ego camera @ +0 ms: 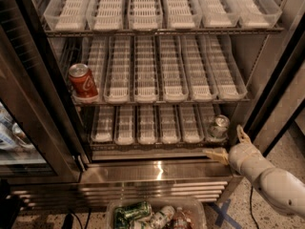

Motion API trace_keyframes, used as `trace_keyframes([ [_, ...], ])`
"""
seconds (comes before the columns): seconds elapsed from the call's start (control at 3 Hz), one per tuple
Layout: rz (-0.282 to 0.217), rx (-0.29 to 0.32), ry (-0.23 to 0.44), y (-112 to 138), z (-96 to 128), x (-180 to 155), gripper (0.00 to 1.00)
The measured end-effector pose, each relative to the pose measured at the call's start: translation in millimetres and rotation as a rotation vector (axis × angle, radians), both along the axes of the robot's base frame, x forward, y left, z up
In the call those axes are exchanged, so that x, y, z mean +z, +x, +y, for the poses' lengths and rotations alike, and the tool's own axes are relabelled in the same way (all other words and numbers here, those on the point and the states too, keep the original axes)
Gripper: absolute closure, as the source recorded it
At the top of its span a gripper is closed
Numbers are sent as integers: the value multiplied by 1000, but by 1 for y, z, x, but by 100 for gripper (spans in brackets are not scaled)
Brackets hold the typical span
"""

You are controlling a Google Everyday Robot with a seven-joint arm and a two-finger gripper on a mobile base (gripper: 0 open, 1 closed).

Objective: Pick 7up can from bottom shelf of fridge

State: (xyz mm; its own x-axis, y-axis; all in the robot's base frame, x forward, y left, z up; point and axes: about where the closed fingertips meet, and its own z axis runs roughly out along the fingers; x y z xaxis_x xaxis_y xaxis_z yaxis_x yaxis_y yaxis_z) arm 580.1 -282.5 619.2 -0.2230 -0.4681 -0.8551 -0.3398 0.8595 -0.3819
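Note:
The 7up can (pixel 218 126) is a small silvery can standing upright in the rightmost lane of the bottom shelf (pixel 143 147) of the fridge (pixel 157 173). My gripper (pixel 229 144) is at the lower right, just in front of the shelf's right end, below and right of the can. Its two tan fingers (pixel 215 153) are spread apart and hold nothing. It does not touch the can.
A red Coca-Cola can (pixel 83 82) stands at the left of the middle shelf. White slotted trays (pixel 145 70) fill the shelves. The open glass door (pixel 19 128) stands at the left. A clear bin of cans and bottles (pixel 152 214) sits on the floor in front.

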Motion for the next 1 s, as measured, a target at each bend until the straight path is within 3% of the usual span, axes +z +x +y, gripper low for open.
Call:
trace_keyframes([
  [0.67, -43, 3, 33, 3, -2, 4, 9],
  [1.0, -47, 5, 33, 2, -1, 4, 3],
])
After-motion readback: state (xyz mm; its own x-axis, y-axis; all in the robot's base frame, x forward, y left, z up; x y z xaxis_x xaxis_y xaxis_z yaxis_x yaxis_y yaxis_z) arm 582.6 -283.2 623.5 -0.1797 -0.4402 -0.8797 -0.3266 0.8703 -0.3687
